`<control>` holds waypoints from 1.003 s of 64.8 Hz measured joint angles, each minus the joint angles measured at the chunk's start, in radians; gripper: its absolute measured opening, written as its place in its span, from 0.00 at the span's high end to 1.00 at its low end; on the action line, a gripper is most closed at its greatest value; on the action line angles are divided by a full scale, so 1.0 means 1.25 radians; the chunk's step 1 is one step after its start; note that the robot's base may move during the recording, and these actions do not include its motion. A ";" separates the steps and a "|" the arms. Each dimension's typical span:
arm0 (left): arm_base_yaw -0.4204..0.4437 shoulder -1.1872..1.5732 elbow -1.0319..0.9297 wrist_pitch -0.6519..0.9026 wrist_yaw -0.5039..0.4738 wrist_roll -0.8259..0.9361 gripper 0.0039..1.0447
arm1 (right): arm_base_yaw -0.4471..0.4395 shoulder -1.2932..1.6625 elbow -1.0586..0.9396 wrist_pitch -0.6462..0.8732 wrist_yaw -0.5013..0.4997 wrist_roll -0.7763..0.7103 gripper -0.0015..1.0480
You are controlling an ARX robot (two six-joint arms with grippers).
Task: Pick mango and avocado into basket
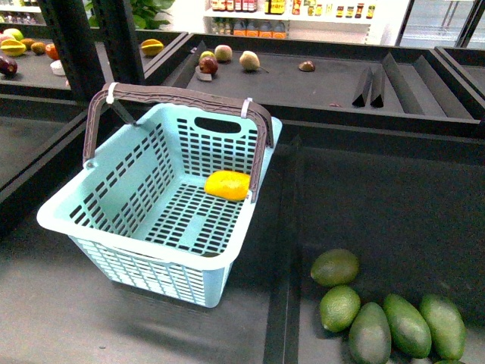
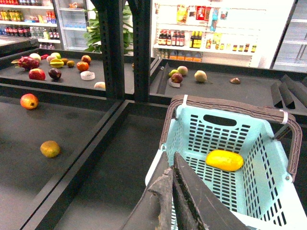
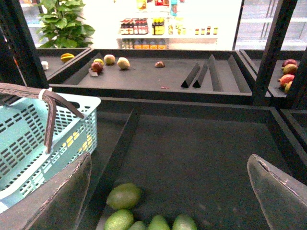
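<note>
Mango's in, avocado to go!
The mango [image 1: 227,185] lies on the basket [image 1: 114,227] floor by the far right corner. Several avocados [image 1: 336,267] wait in the tray alongside. Right fingers [image 3: 172,191] spread wide and empty above them; left fingers [image 2: 169,191] pressed together, holding nothing.

The cluster of smooth green avocados [image 3: 144,215] is cut off by the right wrist picture's lower edge. The small dark brown item [image 1: 306,66] on the far black shelf is perhaps a fruit, too small to tell.

Bright overexposed background shelving; dark foreground trays; images sharp.
</note>
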 joint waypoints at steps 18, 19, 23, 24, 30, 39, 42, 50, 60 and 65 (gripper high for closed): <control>0.000 -0.130 0.000 -0.125 0.000 0.000 0.98 | 0.000 0.000 0.000 0.000 0.000 0.000 0.08; 0.000 -0.136 0.000 -0.131 0.000 0.000 0.98 | 0.000 0.000 0.000 0.000 0.000 0.000 0.08; 0.000 -0.159 0.000 -0.154 0.000 0.000 0.98 | 0.000 0.000 0.000 0.000 0.000 0.000 0.08; 0.000 -0.164 0.000 -0.159 0.000 0.000 0.98 | 0.000 0.000 0.000 0.000 0.000 0.000 0.08; 0.000 -0.194 0.000 -0.188 0.000 0.000 0.98 | 0.000 0.000 0.000 0.000 0.000 0.000 0.08; 0.000 -0.236 0.000 -0.231 0.000 0.000 0.98 | 0.000 0.000 0.000 0.000 0.000 0.000 0.08; 0.000 -0.290 0.000 -0.305 0.000 0.000 0.98 | 0.000 0.000 0.000 0.000 0.000 0.000 0.08; 0.000 -0.373 0.000 -0.373 0.000 0.000 0.98 | 0.000 0.000 0.000 0.000 0.000 0.000 0.08; 0.000 -0.376 0.000 -0.375 0.000 0.000 0.98 | 0.000 0.000 0.000 0.000 0.000 0.000 0.08; 0.000 -0.376 0.000 -0.375 0.000 0.000 0.98 | 0.000 0.000 0.000 0.000 0.000 0.000 0.08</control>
